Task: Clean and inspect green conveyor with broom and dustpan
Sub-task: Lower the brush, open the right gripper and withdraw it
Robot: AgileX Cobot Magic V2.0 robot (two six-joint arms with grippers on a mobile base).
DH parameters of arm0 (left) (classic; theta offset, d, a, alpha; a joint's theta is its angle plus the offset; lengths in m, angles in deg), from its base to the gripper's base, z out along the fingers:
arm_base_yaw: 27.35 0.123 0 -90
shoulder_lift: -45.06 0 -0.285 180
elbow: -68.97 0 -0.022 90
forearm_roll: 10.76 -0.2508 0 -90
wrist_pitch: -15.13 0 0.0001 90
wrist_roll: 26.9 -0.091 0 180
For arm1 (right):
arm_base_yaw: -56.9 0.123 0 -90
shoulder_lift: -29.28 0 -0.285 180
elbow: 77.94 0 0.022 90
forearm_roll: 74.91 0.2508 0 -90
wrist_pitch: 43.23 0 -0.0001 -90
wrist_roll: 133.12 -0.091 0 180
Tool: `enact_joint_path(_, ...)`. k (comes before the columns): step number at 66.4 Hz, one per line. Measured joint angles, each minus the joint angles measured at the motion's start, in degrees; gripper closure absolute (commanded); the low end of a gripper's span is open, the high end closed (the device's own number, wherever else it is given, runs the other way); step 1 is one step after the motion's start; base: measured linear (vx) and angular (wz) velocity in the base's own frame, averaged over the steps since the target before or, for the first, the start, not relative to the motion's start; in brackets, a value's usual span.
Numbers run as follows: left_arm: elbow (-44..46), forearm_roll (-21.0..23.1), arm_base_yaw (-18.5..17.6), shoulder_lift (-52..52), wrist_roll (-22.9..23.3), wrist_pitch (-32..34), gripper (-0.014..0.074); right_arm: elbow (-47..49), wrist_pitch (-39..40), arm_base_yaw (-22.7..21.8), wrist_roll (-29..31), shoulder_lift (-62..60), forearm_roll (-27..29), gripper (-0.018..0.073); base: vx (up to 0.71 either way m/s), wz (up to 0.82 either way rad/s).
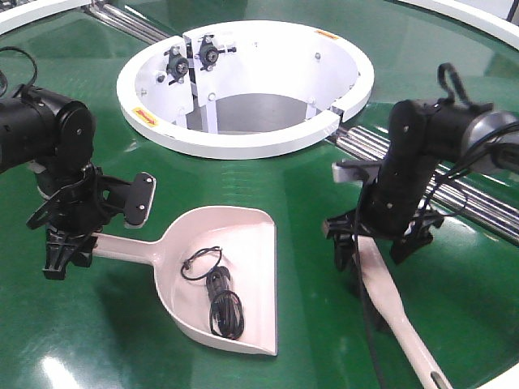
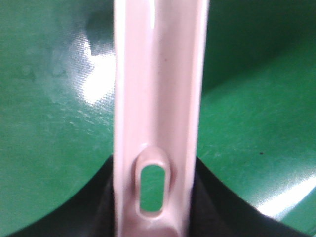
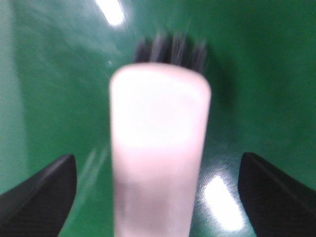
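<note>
Dustpan (image 1: 231,267) handle clenched in left pincer (image 1: 66,255), broom (image 1: 392,301) straddled by released right pincer (image 1: 373,251)

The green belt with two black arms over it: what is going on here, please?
Two robot arms are at work on the green belt. The left gripper is closed on the handle of the dustpan, which rests on the belt and holds a tangle of black cable. The right gripper is open, its fingers spread on either side of the broom, which lies flat on the belt and is not gripped.
</note>
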Motion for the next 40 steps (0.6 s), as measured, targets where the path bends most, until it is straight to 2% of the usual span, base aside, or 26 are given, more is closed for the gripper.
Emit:
enact_joint_path(23,0.0,0.0,0.0,0.0,0.0,0.0,0.0619,0.0,12.2,0.5,0.0,-14.4,-4.5,-0.003,0.0,0.0)
enact_joint_path(40,0.0,0.0,0.0,0.0,0.0,0.0,0.0619,-0.6,15.5,0.7,0.0,-24.8,-7.8,-0.0017,0.0,0.0)
